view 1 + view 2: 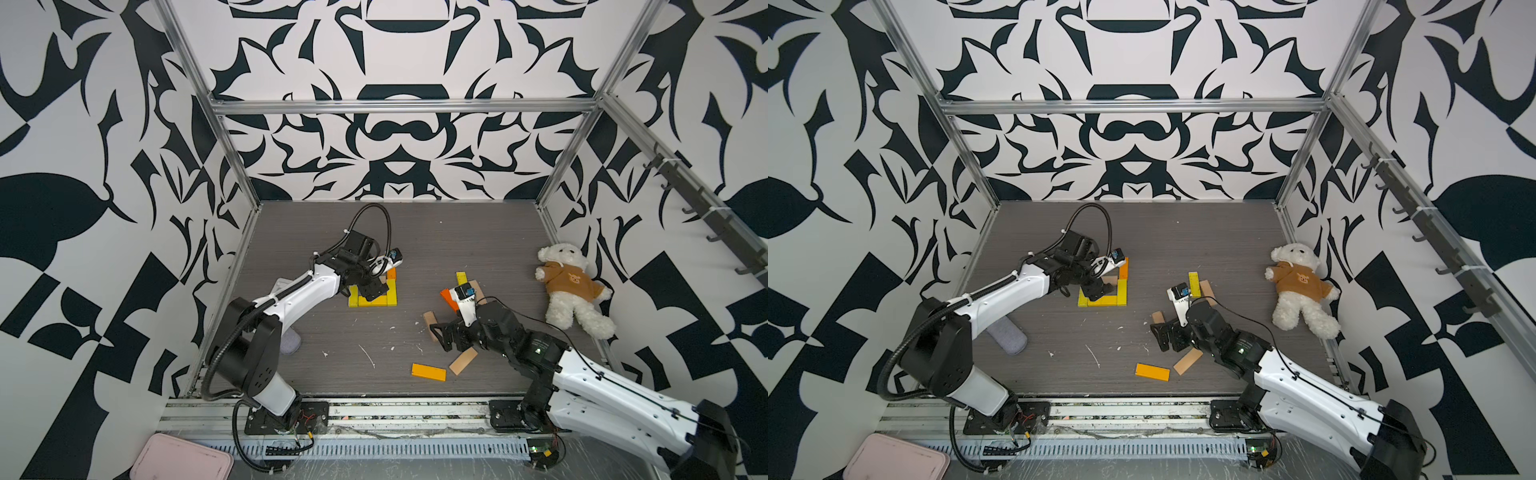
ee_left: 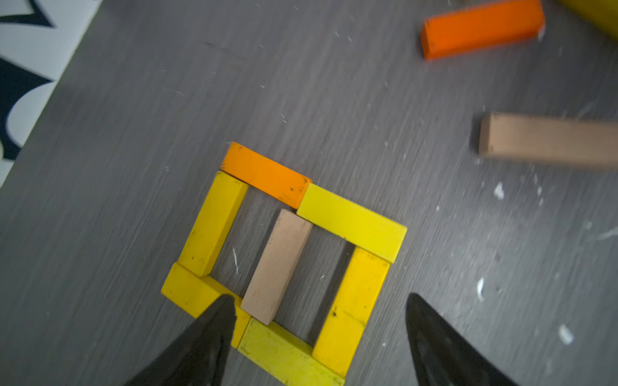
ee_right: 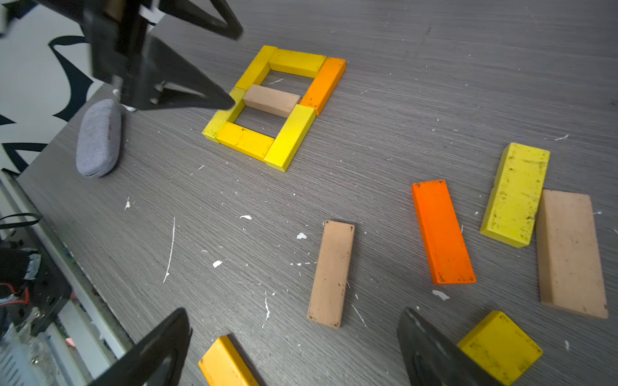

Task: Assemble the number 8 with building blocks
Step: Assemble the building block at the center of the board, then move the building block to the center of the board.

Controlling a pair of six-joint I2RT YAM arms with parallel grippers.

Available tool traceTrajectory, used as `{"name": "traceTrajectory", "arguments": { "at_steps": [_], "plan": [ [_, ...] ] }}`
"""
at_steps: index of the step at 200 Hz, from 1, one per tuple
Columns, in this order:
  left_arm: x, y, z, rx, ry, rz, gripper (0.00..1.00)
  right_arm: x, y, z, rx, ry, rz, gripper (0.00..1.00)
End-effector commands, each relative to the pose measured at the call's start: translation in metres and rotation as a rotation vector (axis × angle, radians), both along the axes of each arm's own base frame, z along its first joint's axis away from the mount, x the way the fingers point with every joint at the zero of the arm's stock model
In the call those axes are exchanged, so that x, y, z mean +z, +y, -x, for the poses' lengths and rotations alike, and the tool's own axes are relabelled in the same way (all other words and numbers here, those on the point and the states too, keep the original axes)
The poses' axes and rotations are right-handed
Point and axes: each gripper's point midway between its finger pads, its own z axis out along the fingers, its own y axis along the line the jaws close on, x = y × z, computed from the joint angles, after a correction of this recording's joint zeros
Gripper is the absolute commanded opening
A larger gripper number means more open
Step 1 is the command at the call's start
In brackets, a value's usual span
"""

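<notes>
L gripper [image 2: 319, 297] jaws spread, nothing held, one fingertip [image 2: 217, 320] low at the yellow side block [image 2: 190, 290] beside the tan crossbar [image 2: 276, 267] — lateral drift on retract would likely shove that block and open the joint. R gripper [image 3: 296, 312] spread, empty, over the loose blocks [image 3: 331, 274]. The 8 [image 3: 294, 63] lies flat on the table [image 3: 401, 67], L-arm side: yellow/orange frame, crossbar ends butted — reads complete.

Robotics lab test cell, seen from above. Walls [image 1: 399, 50] printed with a bold black-and-white abstract pattern enclose a grey wood-grain table [image 1: 457, 232] on three sides, framed by bare aluminium struts [image 1: 399, 106]. Two white-and-black robot arms, the left arm [image 1: 307, 291] and the right arm [image 1: 615, 395], are bolted to a metal rail [image 1: 395, 411] along the table's near edge. Exposed cables [image 1: 389, 232] loop over them, with loose wiring at their bases.
</notes>
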Motion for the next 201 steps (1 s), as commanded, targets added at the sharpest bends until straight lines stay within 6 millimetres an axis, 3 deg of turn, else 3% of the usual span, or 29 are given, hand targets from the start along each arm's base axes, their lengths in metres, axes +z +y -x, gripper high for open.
{"name": "traceTrajectory", "arguments": {
  "at_steps": [1, 19, 51, 83, 86, 96, 143, 201],
  "plan": [
    [0.010, 0.011, -0.002, 0.302, 0.104, 0.152, 0.91, 0.037, 0.011, -0.028, -0.091, -0.062, -0.072, 0.98],
    [0.017, 0.020, 0.002, 0.427, 0.135, 0.222, 1.00, 0.035, 0.007, -0.044, -0.156, -0.039, -0.037, 0.99],
    [0.039, 0.017, 0.018, 0.442, 0.176, 0.335, 0.99, 0.025, 0.000, -0.063, -0.194, 0.024, -0.001, 0.98],
    [0.053, 0.009, 0.034, 0.383, 0.194, 0.434, 0.99, -0.002, -0.016, -0.071, -0.244, 0.100, 0.110, 0.73],
    [0.064, 0.009, 0.037, 0.370, 0.178, 0.462, 0.99, -0.007, -0.018, -0.071, -0.249, 0.114, 0.132, 0.70],
    [0.073, 0.005, 0.045, 0.330, 0.179, 0.501, 1.00, -0.017, -0.023, -0.069, -0.264, 0.148, 0.181, 0.64],
    [0.082, 0.006, 0.079, 0.243, 0.233, 0.545, 0.99, -0.051, -0.018, -0.059, -0.271, 0.242, 0.244, 0.55],
    [0.098, 0.019, 0.106, 0.209, 0.203, 0.563, 0.99, -0.086, 0.013, -0.053, -0.222, 0.318, 0.286, 0.53]
  ]
}}
